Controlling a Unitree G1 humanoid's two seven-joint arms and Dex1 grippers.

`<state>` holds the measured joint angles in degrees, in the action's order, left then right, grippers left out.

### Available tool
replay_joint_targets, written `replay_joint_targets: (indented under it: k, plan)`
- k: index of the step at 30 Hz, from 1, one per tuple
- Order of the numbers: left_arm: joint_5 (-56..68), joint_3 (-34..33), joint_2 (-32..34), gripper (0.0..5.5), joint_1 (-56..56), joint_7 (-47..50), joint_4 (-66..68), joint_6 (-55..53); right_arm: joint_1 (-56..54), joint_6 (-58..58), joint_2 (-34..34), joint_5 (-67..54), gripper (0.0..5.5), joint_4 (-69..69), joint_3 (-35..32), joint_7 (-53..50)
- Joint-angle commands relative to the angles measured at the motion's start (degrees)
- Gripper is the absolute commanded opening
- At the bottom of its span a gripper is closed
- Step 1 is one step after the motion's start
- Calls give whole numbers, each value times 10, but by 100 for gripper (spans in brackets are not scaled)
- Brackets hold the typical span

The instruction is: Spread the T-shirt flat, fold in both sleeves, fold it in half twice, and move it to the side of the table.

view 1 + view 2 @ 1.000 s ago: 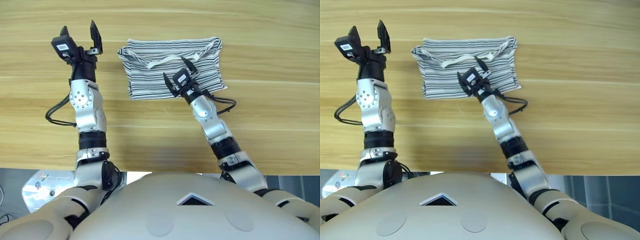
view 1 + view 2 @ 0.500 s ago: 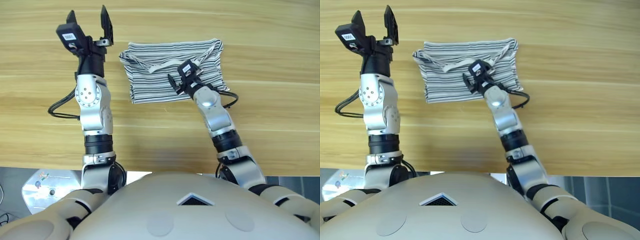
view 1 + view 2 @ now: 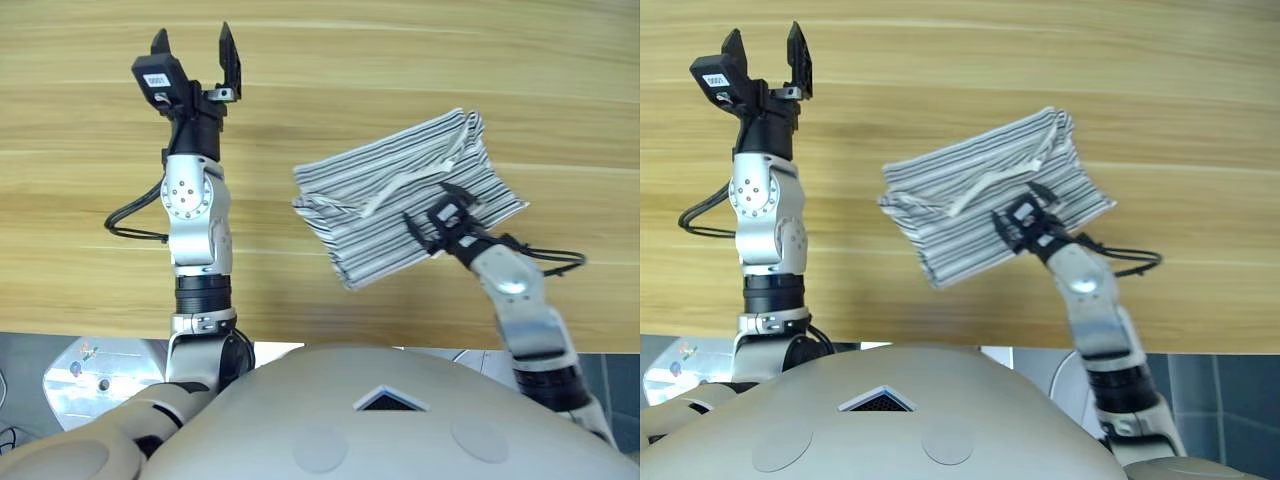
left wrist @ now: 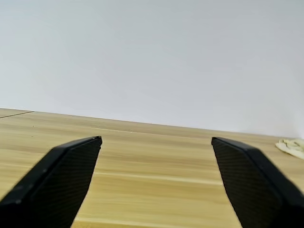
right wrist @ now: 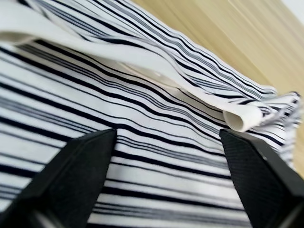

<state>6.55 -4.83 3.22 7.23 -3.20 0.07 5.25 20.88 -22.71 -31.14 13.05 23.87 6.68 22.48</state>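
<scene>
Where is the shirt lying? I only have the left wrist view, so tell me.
Observer: The shirt lies folded on the table, on the robot's right, turned at an angle to the near edge.
Operator: Report the right hand.
Observer: The right hand is over the shirt's near right part, fingers open.
Operator: Describe the top of the fold.
Observer: A white collar band faces up and runs across the striped top layer.
</scene>
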Motion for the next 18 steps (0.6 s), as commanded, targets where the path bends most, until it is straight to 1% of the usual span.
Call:
replay_joint_targets:
  k: [1, 4, 8, 9, 11, 13, 15, 18]
  plan:
    - [-22, 17, 15, 430, -13, -13, -2, -9, -20, 34, -50, 26, 401, -72, -45, -12]
    - [-34, 31, 26, 430, -22, -27, 0, -6, -99, 66, -36, 35, 401, -135, -39, -37]
    - [-54, 72, 53, 430, -29, -83, 13, 3, -197, 137, 17, 58, 401, -230, 17, -74]
    - [-65, 84, 67, 430, -24, -102, 21, 10, -202, 155, 33, 44, 401, -221, 19, -76]
    - [-62, 99, 95, 430, -17, -154, 32, 24, -177, 178, 57, -9, 401, -155, 8, -61]
    - [-67, 109, 115, 430, -18, -183, 37, 49, -165, 164, 79, -37, 401, -127, 1, -59]
    - [-63, 109, 112, 430, -19, -186, 34, 60, -185, 155, 93, -29, 401, -167, 13, -63]
    - [-60, 111, 96, 430, -17, -177, 32, 70, -256, 176, 135, -21, 401, -283, 28, -87]
